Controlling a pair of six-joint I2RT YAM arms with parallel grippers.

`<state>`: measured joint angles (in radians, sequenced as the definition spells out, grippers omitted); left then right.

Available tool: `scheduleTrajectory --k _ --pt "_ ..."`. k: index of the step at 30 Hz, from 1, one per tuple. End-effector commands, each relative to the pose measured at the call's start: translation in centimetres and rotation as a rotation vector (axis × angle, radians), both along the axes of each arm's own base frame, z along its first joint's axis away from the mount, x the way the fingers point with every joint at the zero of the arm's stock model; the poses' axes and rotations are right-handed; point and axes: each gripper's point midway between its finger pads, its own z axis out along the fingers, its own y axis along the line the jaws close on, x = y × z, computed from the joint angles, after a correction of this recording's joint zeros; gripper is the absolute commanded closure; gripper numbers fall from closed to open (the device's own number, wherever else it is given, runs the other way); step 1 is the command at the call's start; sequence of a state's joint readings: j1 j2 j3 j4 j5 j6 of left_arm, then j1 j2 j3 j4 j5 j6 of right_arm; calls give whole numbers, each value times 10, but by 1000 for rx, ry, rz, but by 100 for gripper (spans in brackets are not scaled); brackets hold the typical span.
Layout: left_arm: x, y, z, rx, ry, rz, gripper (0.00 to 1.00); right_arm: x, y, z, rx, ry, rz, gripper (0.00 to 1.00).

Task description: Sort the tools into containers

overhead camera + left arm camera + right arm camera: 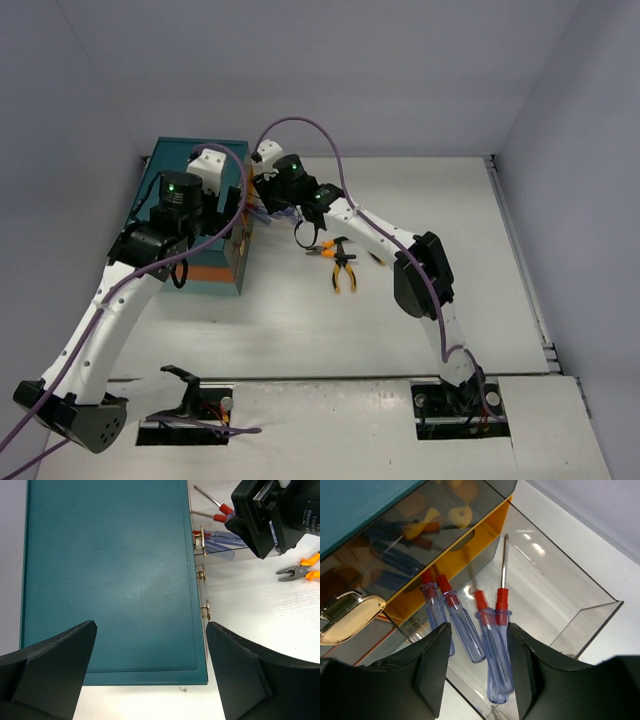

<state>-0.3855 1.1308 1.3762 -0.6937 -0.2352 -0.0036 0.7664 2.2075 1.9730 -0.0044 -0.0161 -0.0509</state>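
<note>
Four blue-handled screwdrivers (495,650) are seen lying side by side in the pulled-out clear drawer (555,590), directly beneath the right claw (477,672), whose fingers stand apart with nothing gripped; the left claw (150,665) is spread wide above the teal chest (110,570). The handles are translucent, with red collars and thin steel shafts; brass knobs (205,611) line the chest's front; orange-handled pliers (343,272) lie on the white tabletop (300,330) nearby.

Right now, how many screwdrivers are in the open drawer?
4 screwdrivers, all in the clear drawer: two at left, two close together at right. The right end effector may hide more.
</note>
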Motion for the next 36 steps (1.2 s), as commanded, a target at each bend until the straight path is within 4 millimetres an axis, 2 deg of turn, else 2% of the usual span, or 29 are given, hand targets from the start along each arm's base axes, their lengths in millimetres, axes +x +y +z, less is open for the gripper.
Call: scheduleTrajectory --k 1,3,7,9,10,12,15,18,20,26,29,32,36 --pt "14 -6 20 -25 -69 2 11 10 -21 99 119 -164 -63 54" --pt "19 -9 18 -27 -69 -3 11 9 -34 115 136 -181 -81 54" --pt "28 -13 14 -26 -62 -6 11 18 -80 123 161 -160 -175 57" --pt "35 -15 9 -24 -53 -5 11 26 -117 101 166 -95 -263 65" --pt "37 -16 7 -22 -51 -4 11 26 -129 97 170 -82 -293 70" --pt "45 -19 1 -17 -44 -2 11 28 -152 75 167 -29 -353 82" --pt "55 -23 -8 -10 -27 -2 11 32 -169 42 158 46 -398 87" --pt "62 -26 -13 -7 -19 1 11 36 -174 10 156 118 -409 88" --pt "66 -26 -16 -1 -17 6 11 38 -168 -3 160 150 -390 89" --pt "72 -29 -26 1 6 3 11 43 -130 -23 206 218 -311 90" --pt "73 -32 -31 -4 20 -2 11 43 -101 -8 241 197 -259 90" --pt "72 -32 -34 -11 25 0 11 39 -81 -6 267 203 -226 90" --pt "71 -33 -42 -13 35 3 11 26 -39 -6 301 219 -162 90"
